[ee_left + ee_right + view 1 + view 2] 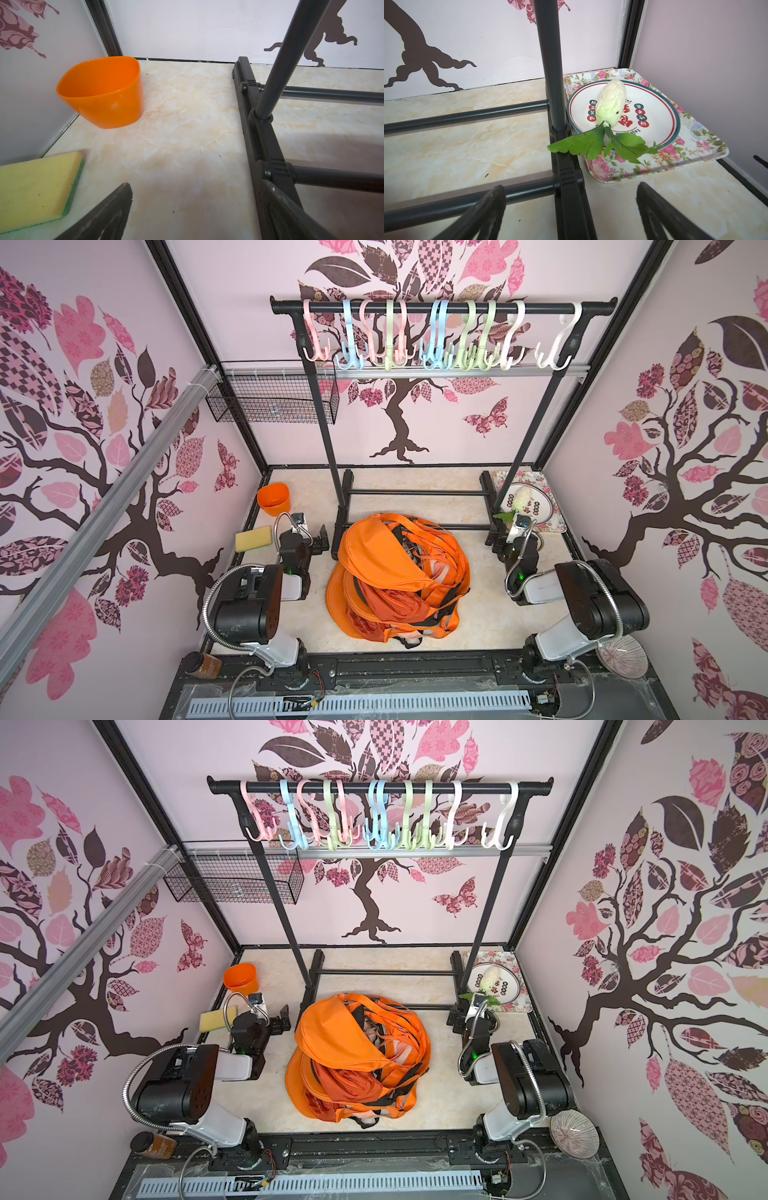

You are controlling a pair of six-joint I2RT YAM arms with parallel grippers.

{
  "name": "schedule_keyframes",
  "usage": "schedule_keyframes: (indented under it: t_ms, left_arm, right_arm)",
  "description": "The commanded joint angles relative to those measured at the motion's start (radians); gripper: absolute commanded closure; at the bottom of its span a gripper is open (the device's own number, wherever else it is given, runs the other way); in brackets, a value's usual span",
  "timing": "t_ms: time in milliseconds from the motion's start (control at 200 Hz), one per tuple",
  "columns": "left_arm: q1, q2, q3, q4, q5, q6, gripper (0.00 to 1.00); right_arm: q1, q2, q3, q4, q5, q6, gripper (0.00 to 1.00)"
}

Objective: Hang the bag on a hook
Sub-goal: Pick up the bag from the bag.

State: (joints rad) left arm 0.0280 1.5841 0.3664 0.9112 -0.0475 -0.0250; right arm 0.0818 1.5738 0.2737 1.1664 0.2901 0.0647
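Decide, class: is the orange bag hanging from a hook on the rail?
No, the bag lies crumpled on the table, and the hooks on the rail hang bare.

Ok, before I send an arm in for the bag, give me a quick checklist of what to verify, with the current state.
1. Left gripper fingers apart, holding nothing: ok.
2. Right gripper fingers apart, holding nothing: ok.
3. Orange bag on the table between the arms, unheld: ok.
4. One strap free to pick out: cannot tell; the straps lie tangled in the heap.
5. Empty hook available: ok; the white hook at the end of the rail carries nothing.
6. Bag clear of the rack: not ok; its far edge overlaps the rack's lower bar.
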Motion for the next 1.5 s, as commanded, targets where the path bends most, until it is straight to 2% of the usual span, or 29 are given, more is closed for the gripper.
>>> schedule_keyframes:
  t_ms: [0, 575, 1135, 1195, 1265, 1380, 1430, 1495]
  left_arm:
    - [-0.001, -0.001, 0.006, 0.038, -0.004, 0.008, 0.02]
    - [-0.002, -0.001, 0.006, 0.035, -0.006, 0.007, 0.02]
    - [0.044, 0.002, 0.002, 0.048, 0.076, -0.022, 0.03]
    - [0.049, 0.005, 0.008, 0.04, 0.078, -0.022, 0.03]
    - [0.042, -0.002, 0.01, 0.026, 0.068, -0.014, 0.03]
    - [-0.043, -0.09, 0.018, -0.059, -0.179, 0.008, 0.03]
    - [-0.08, -0.182, 0.055, -0.212, -0.262, 0.009, 0.02]
    - [-0.094, -0.289, 0.158, -0.502, -0.296, -0.091, 0.03]
  right_arm:
    - [-0.006, -0.012, 0.001, 0.016, -0.003, 0.003, 0.0]
    - [-0.006, -0.012, 0.001, 0.016, -0.003, 0.003, 0.0]
    - [-0.006, -0.013, -0.001, 0.016, -0.003, 0.003, 0.0]
    - [-0.003, -0.025, -0.018, 0.077, -0.011, -0.018, 0.0]
    - [0.035, -0.174, -0.011, -0.064, 0.013, -0.059, 0.0]
    - [0.089, -0.421, 0.123, -0.475, -0.018, -0.079, 0.0]
    - [0.088, -0.477, 0.183, -0.611, 0.0, 0.032, 0.0]
    - [0.087, -0.53, 0.244, -0.87, 0.064, 0.326, 0.0]
